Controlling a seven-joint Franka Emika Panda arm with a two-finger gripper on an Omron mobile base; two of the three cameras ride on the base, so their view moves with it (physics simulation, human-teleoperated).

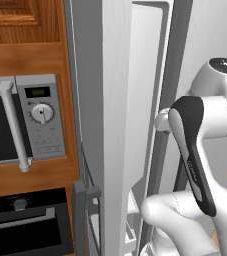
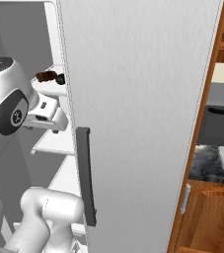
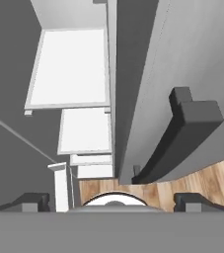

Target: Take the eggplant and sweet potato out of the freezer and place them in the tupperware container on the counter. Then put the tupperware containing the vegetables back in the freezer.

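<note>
On an upper white shelf of the freezer (image 2: 54,143), seen past its open door in the right base view, the sweet potato (image 2: 46,76) and the eggplant (image 2: 60,78) lie touching, neither yet removed. The gripper (image 3: 112,200) hangs with fingers spread wide and nothing between them, looking down the shelves beside a dark door handle (image 3: 180,136). Judged stage: very early; both vegetables and the tupperware steps remain.
</note>
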